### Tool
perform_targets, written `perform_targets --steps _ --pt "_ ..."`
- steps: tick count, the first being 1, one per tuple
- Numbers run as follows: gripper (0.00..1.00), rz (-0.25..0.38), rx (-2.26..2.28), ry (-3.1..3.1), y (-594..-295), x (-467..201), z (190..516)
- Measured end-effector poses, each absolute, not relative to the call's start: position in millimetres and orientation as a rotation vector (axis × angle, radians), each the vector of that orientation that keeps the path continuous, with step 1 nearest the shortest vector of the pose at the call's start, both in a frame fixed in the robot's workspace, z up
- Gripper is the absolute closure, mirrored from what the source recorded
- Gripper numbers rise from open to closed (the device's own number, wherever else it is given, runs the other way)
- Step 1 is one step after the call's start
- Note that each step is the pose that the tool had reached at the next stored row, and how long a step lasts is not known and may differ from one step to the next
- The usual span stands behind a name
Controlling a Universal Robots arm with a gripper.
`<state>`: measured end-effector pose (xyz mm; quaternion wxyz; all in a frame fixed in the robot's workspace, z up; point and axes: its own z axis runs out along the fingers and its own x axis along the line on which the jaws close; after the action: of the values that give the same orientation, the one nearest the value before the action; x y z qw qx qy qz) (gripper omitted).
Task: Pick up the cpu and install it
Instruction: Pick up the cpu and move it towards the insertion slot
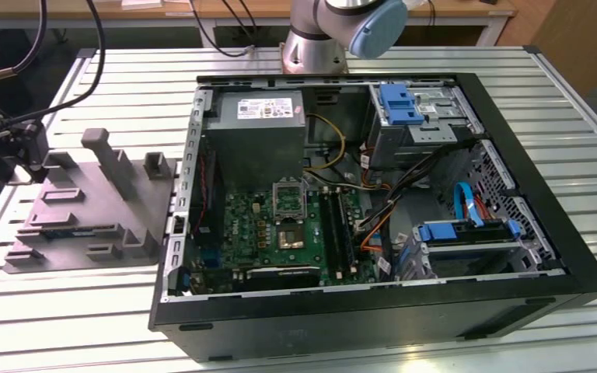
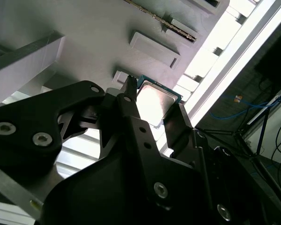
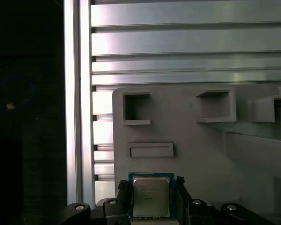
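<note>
On the slatted table point(image 1: 578, 132), in the exterior view, the open computer case point(image 1: 382, 326) is lying with its socket point(image 1: 291, 235) facing up, and the grey fixture tray point(image 1: 81, 210) is sitting beside it on the exterior view's left. In the second wrist view, the gripper point(image 2: 154, 112) is clamping the cpu point(image 2: 155, 101) by two opposite edges at the tray; whether the chip is lifted clear cannot be told. In the first wrist view, the cpu point(image 3: 151, 197) is sitting square between the fingers point(image 3: 180, 187). By judgement, this hold is calling for even, light pressure on the rim only, with the chip level; a skewed or heavy squeeze is risking slip or edge damage.
</note>
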<state>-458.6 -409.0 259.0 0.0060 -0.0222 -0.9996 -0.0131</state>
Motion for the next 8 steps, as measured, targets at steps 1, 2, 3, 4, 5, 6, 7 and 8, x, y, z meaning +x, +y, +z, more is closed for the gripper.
perform_targets --steps 1,2,3,4,5,6,7,8 --pt "0.53 -0.041 -0.069 -3.128 -409.0 -458.6 259.3" --pt "0.53 -0.041 -0.069 -3.128 -409.0 -458.6 259.5" --pt "0.53 -0.041 -0.069 -3.128 -409.0 -458.6 259.8" --pt "0.53 -0.041 -0.069 -3.128 -409.0 -458.6 260.2" --pt "0.53 -0.041 -0.069 -3.128 -409.0 -458.6 260.5" --pt "0.53 -0.041 -0.069 -3.128 -409.0 -458.6 260.9" --pt "0.53 -0.041 -0.069 -3.128 -409.0 -458.6 261.4" --pt "0.53 -0.041 -0.069 -3.128 -409.0 -458.6 261.9"
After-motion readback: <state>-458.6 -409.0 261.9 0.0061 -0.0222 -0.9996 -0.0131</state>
